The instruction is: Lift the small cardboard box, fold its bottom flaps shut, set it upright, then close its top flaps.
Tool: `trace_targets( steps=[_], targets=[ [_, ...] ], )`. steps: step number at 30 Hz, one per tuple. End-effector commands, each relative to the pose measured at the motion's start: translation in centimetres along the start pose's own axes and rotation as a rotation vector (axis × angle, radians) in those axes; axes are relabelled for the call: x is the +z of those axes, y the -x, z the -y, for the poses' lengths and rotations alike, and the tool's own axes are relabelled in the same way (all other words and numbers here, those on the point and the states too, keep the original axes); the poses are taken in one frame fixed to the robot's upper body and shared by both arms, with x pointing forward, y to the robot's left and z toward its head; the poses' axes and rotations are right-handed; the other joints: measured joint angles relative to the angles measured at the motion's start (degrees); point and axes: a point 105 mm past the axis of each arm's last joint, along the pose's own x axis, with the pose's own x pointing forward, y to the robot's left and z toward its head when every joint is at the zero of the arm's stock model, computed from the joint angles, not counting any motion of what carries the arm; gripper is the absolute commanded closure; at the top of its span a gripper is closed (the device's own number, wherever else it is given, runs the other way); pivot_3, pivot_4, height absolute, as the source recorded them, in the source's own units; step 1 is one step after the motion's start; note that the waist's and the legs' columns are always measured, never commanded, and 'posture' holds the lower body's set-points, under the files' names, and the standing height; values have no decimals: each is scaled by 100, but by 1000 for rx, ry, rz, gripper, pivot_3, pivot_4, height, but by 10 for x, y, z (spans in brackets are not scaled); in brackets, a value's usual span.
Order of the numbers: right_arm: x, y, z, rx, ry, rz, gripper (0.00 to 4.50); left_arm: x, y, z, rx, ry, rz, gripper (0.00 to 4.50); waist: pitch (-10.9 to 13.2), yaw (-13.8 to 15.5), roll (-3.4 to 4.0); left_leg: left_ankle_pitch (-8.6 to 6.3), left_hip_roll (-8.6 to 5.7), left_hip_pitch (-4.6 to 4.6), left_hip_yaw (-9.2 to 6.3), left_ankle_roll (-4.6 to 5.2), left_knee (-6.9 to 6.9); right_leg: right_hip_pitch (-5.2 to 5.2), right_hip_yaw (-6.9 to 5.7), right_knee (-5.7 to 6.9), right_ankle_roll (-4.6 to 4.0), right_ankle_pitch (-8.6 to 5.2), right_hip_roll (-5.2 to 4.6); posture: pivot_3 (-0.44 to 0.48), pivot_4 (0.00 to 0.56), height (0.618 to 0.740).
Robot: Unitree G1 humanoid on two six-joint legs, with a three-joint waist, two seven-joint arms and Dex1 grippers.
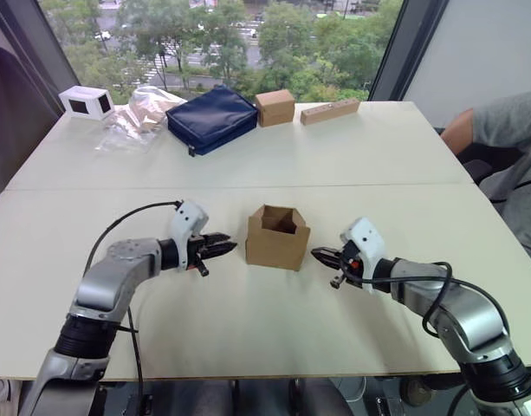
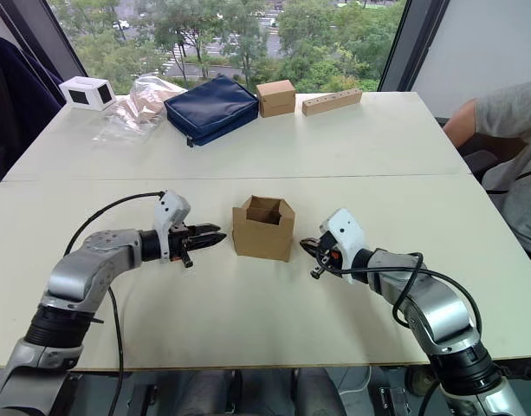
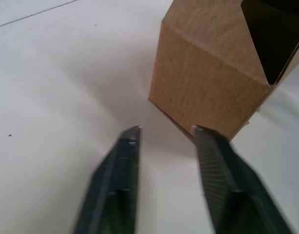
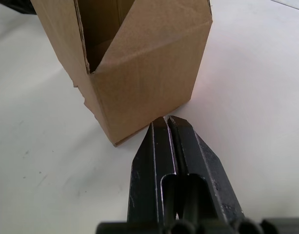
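Box (image 1: pixel 276 238) upright, top open, base hidden; left fingers (image 3: pixel 125 165) apart beside it, right fingers (image 4: pixel 176 161) together

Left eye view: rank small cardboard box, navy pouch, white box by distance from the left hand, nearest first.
From the left hand:
1. Small cardboard box, just beside it, table centre.
2. Navy pouch, far side, middle.
3. White box, far left corner.
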Motion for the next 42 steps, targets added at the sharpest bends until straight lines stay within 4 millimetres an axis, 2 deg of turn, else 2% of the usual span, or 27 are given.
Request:
trace_targets(
  steps=[1,6,11,17,20,23,26,28,30,35,42],
  targets=[
    [11,-1,-5,20,31,38,4500,2,-7,14,-53,-75,-20,4465,0,-1,0,0,0,0,0,0,0,0,0,0,0,0,0,0,150,740],
    [12,-2,-5,28,49,37,4500,-5,-14,23,-82,-81,-33,4465,0,-1,1,0,0,3,0,0,-1,1,0,0,0,0,2,0,150,740],
    [13,-1,-2,21,65,39,4500,-4,-13,35,-132,-62,-25,4465,0,-5,1,-1,1,3,0,1,-1,1,0,0,0,0,1,0,150,740],
    [9,-1,-5,41,64,28,4500,-9,-7,27,-106,-61,-43,4465,0,-7,1,-1,1,4,0,2,-2,2,0,-1,0,0,1,0,150,740],
    [11,6,-2,30,72,29,4500,-10,5,14,-67,-63,-63,4465,0,-13,1,-1,1,4,0,2,-2,2,-1,-1,0,0,1,0,150,740],
    [18,19,7,12,86,43,4500,1,19,4,-61,-32,-37,4465,0,-19,1,-1,1,4,0,3,-3,2,-1,-2,0,0,2,0,150,740],
    [32,36,21,10,91,88,4500,35,31,5,-132,21,47,4465,1,14,0,-2,0,4,0,3,-2,4,-6,-3,0,0,2,0,150,740],
    [45,41,31,5,92,154,4500,53,31,12,-198,11,79,4465,1,22,0,-2,-1,4,-3,3,-1,9,-11,-7,0,0,4,0,150,740],
    [55,39,31,34,85,193,4500,63,27,18,-249,-1,91,4465,1,9,1,-2,-2,8,0,4,-1,15,-13,-11,0,0,4,0,150,740],
    [67,25,15,143,80,223,4500,68,14,22,-289,-22,87,4465,0,-88,1,-9,2,11,-1,16,-4,14,-11,-11,0,0,3,0,150,740],
    [65,6,9,190,98,205,4500,62,1,17,-283,-49,73,4465,0,-103,1,-9,4,11,-1,16,-3,12,-11,-10,0,0,3,0,150,740]
  ],
)
